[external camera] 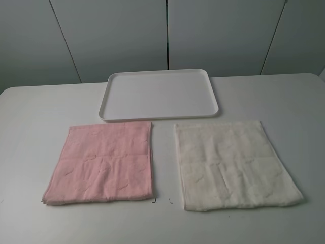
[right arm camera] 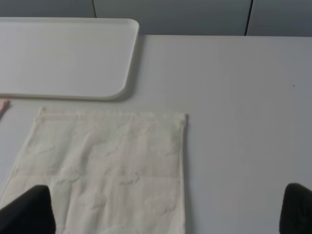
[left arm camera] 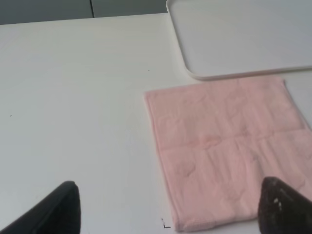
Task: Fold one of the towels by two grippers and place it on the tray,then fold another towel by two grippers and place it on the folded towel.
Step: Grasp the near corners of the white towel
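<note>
We see the pink towel (external camera: 101, 162) and the cream towel (external camera: 233, 165) flat beside the white tray (external camera: 157, 118). Our left gripper (left arm camera: 170, 209) and right gripper (right arm camera: 163, 212) stand wide, empty.

Pink towel (external camera: 101, 162), cream towel (external camera: 233, 165), white tray (external camera: 160, 94)

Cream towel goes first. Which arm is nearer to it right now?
Right. Its wrist view looks down on the cream towel, with the right gripper open and back from it; the left gripper, also open, has the pink towel in view instead.
</note>
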`<state>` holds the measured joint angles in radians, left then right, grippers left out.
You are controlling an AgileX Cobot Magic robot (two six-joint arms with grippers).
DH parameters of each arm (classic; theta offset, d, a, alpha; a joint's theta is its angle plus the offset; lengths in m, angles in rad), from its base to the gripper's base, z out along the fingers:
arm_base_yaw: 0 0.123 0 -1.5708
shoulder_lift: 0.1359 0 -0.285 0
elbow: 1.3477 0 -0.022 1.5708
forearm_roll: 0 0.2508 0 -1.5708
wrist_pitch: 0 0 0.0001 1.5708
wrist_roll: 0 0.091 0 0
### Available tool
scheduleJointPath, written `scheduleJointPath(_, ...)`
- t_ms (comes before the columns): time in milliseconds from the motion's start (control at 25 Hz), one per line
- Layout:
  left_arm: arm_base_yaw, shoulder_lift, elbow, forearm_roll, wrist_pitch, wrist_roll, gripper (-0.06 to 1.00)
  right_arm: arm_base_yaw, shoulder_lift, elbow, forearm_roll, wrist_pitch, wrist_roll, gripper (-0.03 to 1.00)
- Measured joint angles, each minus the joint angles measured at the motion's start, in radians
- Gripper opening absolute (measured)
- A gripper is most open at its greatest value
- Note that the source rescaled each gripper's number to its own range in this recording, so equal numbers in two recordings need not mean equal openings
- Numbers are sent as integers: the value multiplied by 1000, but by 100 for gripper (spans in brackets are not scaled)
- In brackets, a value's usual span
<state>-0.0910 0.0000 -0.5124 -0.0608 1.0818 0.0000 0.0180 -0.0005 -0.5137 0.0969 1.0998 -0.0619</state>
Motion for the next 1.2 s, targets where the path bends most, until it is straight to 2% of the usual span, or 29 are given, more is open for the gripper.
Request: scheduleJointPath(1200,0,0,0,0,0,0,94,0,0,0,0,0,0,100)
